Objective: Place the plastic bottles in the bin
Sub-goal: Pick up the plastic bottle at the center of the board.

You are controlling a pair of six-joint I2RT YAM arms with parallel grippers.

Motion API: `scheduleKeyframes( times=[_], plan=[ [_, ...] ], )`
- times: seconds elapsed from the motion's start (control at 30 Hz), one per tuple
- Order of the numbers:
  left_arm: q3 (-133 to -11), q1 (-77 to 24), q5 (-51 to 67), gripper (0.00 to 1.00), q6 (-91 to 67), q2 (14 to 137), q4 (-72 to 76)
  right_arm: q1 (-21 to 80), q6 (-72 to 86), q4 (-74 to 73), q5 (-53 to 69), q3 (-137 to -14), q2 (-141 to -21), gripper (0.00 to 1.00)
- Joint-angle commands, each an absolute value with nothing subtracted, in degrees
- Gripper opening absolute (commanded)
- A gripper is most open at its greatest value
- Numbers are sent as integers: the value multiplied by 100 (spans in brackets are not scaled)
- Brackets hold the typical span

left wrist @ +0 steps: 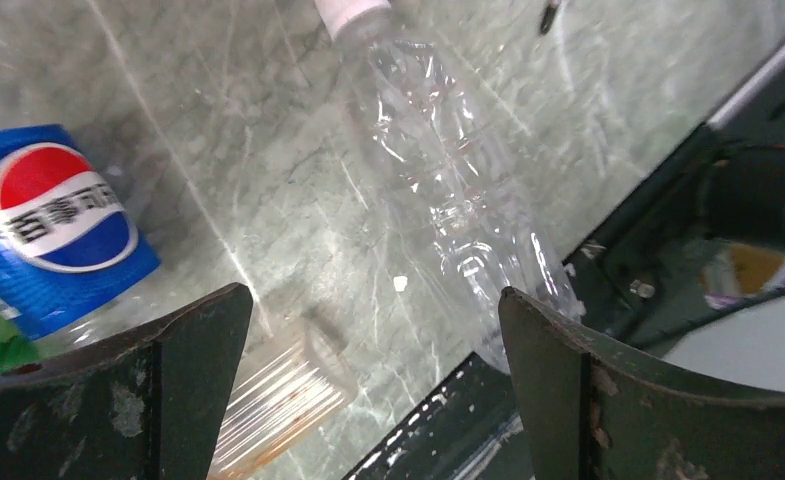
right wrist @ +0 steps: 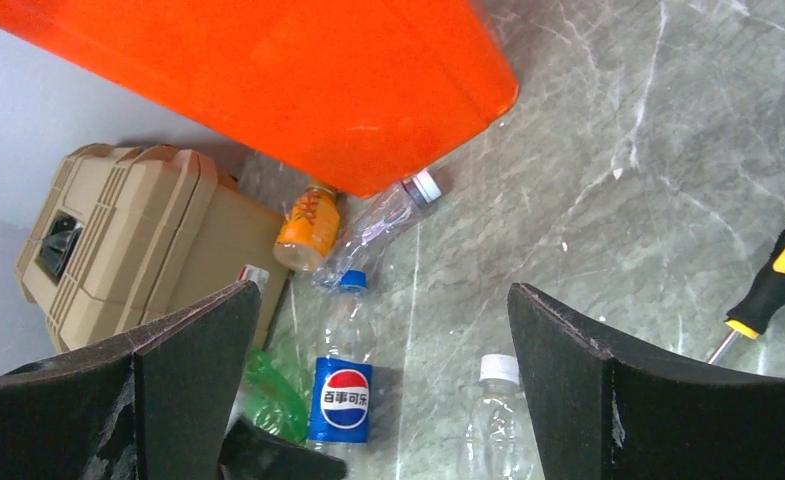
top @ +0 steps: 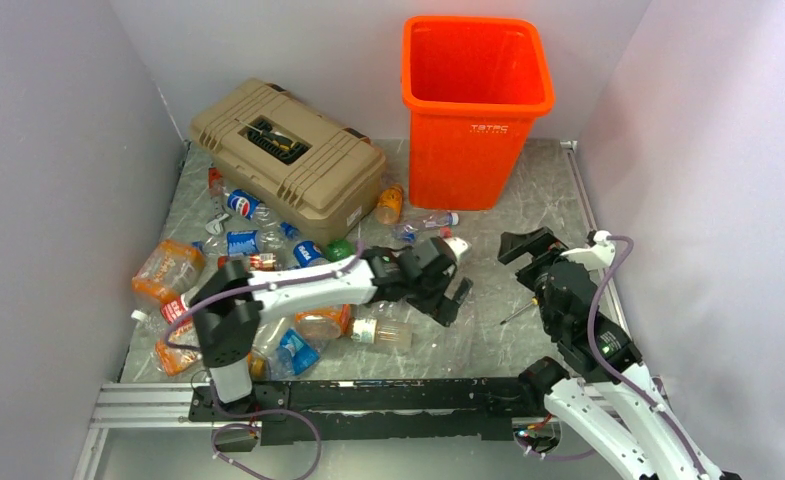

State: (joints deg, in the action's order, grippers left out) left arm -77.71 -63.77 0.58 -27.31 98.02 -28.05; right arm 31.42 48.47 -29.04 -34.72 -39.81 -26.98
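The orange bin (top: 478, 100) stands at the back; its wall (right wrist: 268, 80) fills the top of the right wrist view. Several plastic bottles lie on the left of the table, among them a Pepsi bottle (top: 306, 252), an orange bottle (top: 389, 205) and a clear one (top: 428, 222) near the bin's foot. My left gripper (top: 451, 297) hangs open over a clear white-capped bottle (left wrist: 448, 180), with a Pepsi bottle (left wrist: 58, 225) and a ribbed clear bottle (left wrist: 278, 395) beside it. Nothing is between its jaws (left wrist: 373, 330). My right gripper (top: 530, 245) is open and empty, above bare table near the screwdriver.
A tan toolbox (top: 288, 155) sits at the back left, with bottles against its front. A yellow-and-black screwdriver (right wrist: 773, 275) lies on the marble table between the arms, seen from above as a thin shaft (top: 516, 313). Grey walls close both sides. A black rail (top: 368, 395) runs along the near edge.
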Motion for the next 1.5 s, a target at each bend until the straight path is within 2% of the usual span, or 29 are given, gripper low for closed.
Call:
scheduleKeyframes(
  times=[0.0,0.2,0.43,0.83,1.07,1.27,1.33,1.47],
  plan=[
    [-8449,-6920,-754,99,-2959,10519,-3391,3138,4742,-3085,-3683,-4236,-2462,100],
    [-9235,-7146,-1039,99,-3151,11493,-3917,3138,4650,-3147,-3679,-4262,-2374,100],
    [-9336,-7274,-1408,99,-3454,11631,-3874,3135,4711,-3187,-3556,-4191,-2372,100],
    [-9286,-7282,-1104,98,-3093,12106,-3533,3138,4735,-3172,-3341,-4080,-2316,100],
    [-9182,-7231,-1155,82,-2881,12009,-3496,3138,4698,-3173,-3283,-4057,-2246,100],
    [-9062,-7260,-1629,58,-2424,11339,-3563,3138,4408,-3061,-3229,-4180,-2163,100],
    [-9057,-7262,-1871,56,-2229,10978,-3674,3137,4218,-3066,-3258,-4352,-2163,100],
    [-8907,-7247,-2596,58,-1623,9981,-3815,3137,3835,-3111,-3263,-4796,-2231,100]
  ],
)
